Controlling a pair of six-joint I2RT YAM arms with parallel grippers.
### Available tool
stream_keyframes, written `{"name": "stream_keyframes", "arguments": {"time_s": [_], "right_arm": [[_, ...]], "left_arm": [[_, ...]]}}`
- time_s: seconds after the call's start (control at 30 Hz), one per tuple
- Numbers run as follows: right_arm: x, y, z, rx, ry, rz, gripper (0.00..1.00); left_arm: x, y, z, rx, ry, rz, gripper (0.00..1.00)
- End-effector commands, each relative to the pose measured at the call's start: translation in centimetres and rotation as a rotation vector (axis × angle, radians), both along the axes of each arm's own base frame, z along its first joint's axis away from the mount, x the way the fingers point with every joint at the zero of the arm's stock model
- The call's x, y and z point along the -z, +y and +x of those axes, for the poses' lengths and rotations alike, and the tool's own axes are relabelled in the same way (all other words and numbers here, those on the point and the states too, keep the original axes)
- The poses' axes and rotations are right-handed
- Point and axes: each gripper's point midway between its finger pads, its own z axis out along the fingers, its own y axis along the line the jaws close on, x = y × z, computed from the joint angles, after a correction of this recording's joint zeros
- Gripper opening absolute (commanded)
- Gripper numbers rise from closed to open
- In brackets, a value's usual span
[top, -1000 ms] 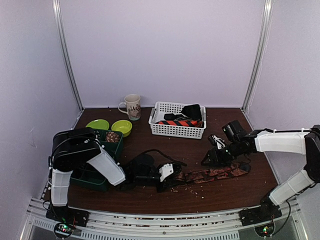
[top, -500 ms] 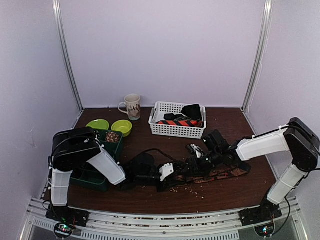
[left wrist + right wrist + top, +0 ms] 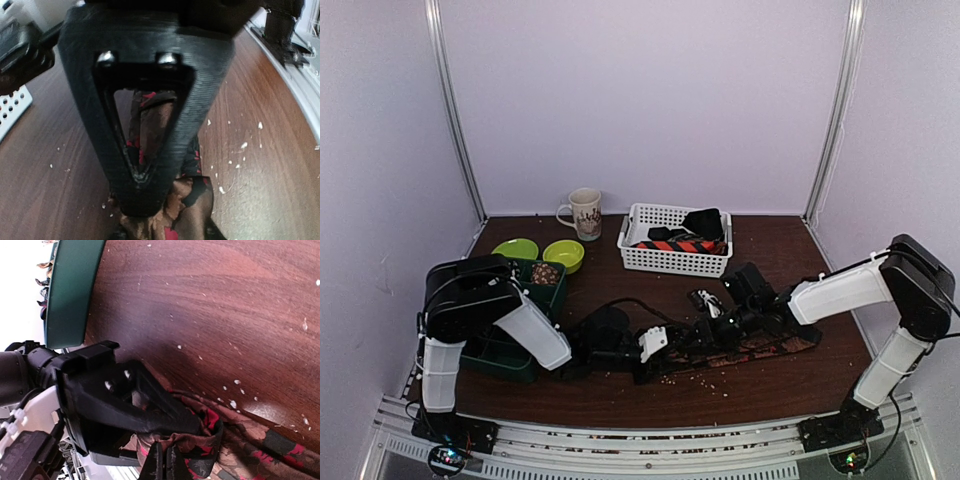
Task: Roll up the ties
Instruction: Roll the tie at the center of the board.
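Note:
A brown patterned tie (image 3: 760, 346) lies flat across the table, its left end bunched at my left gripper (image 3: 672, 352). In the left wrist view that gripper (image 3: 142, 200) presses onto the tie (image 3: 197, 200), and fabric shows under its upper finger. The right wrist view shows the tie (image 3: 250, 445) folded round the left gripper's finger (image 3: 150, 410). My right gripper (image 3: 165, 465) is shut, pinching the fold's edge beside that finger. Seen from above, the right gripper (image 3: 706, 335) sits just right of the left one. An orange-red and navy striped tie (image 3: 685, 245) and a black one (image 3: 705, 222) lie in the basket.
The white basket (image 3: 650, 262) stands at the back centre, a mug (image 3: 585, 212) to its left. Two green bowls (image 3: 515, 248) (image 3: 563, 254) and a dark green tray (image 3: 542, 296) sit on the left by the left arm. Pale crumbs dot the wood near the tie.
The right arm has swung left along the tie to meet the left gripper, and its jaws have closed on the fold. The left arm has stayed in place.

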Motion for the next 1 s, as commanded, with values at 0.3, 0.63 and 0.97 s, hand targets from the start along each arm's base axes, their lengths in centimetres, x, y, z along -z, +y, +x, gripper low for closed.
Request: {"name": "stream_keyframes", "arguments": {"time_s": [0.3,0.63,0.97], "right_arm": [[5.9,-5.8,0.2,0.066,-0.025,-0.205,0.0],[5.7,-7.1,0.2,0.079,-0.087,-0.233,0.0],[6.0,-7.2,0.1,0.078,-0.097,-0.241,0.0]], "left_arm": [[-0.6,1.6,-0.2,-0.054,0.083,0.003,0.68],[-1.2,-1.0,0.2,-0.111,0.277,-0.188,0.71],[-0.9,-3.7,0.4,-0.124,0.375,-0.233,0.7]]}}
